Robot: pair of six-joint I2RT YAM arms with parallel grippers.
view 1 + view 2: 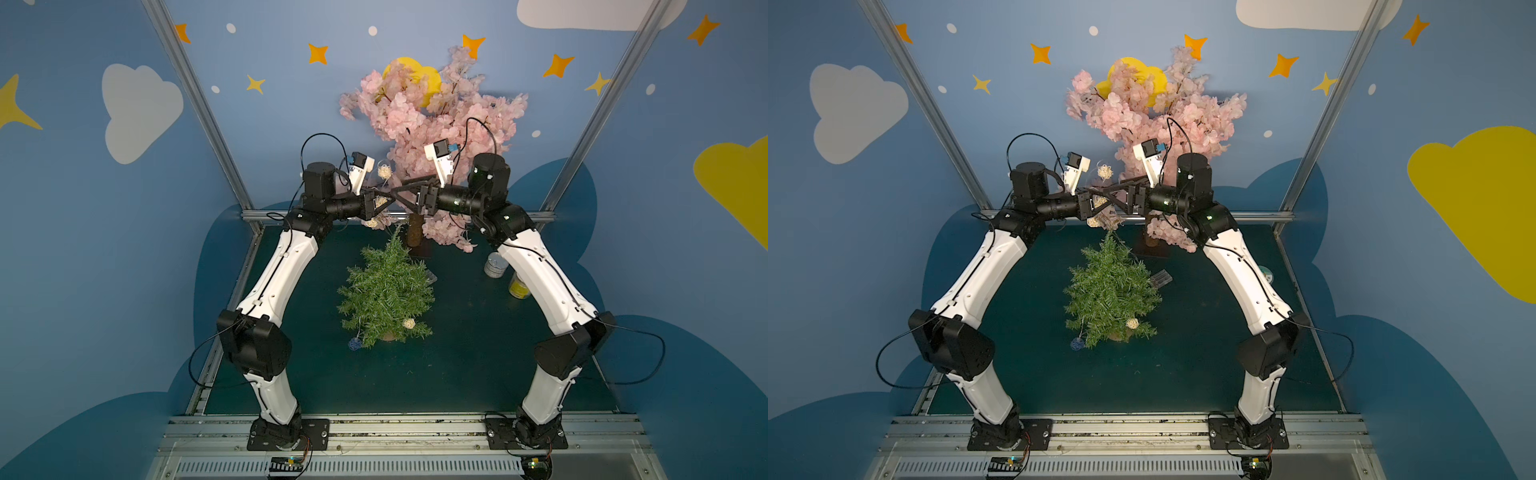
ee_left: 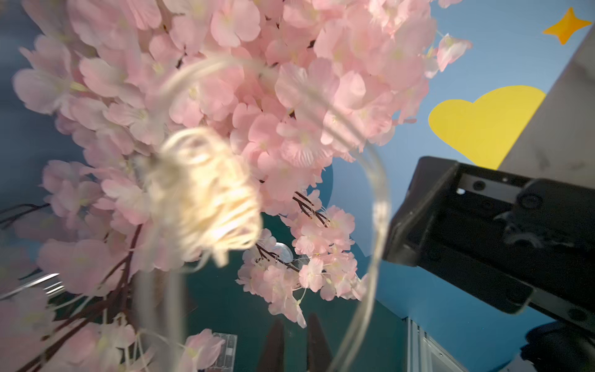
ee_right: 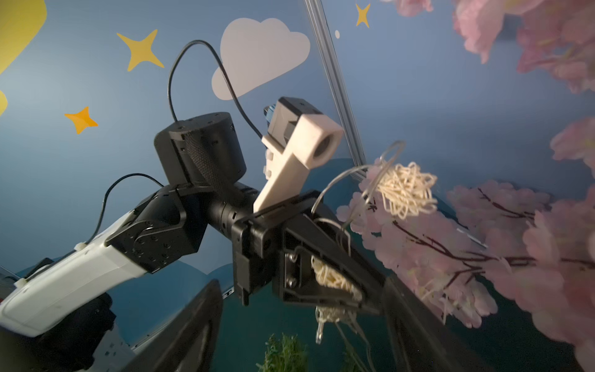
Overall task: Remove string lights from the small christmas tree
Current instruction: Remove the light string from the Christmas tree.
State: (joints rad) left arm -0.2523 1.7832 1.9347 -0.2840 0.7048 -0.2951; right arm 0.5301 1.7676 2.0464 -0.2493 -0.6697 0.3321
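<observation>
String lights [image 1: 384,170]: partly lifted. A stretch of pale wire with cream balls hangs high above the small christmas tree [image 1: 384,291]. Lower down, one cream ball [image 1: 409,323] and a blue ball [image 1: 354,344] sit among the bottom branches.
Battery box [image 1: 1160,278]: clear rectangle lying on the worktop [image 1: 457,365], just beside the tree's far right side.
Small christmas tree: stands mid-worktop between the two arms, its tip below the claws. A wire seems to run up from the tip, though it is too thin to be sure.
Left claw [image 1: 388,196]: closed on the string lights, with a cream ball squashed between its fingers and wire looping out above.
Right claw [image 1: 402,195]: fingers spread wide, gripping nothing. It faces the left claw, tips overlapping in both top views.
Pink blossom tree [image 1: 428,116]: at the back, right behind the claws.
Cans [image 1: 494,264]: two near the right arm.
</observation>
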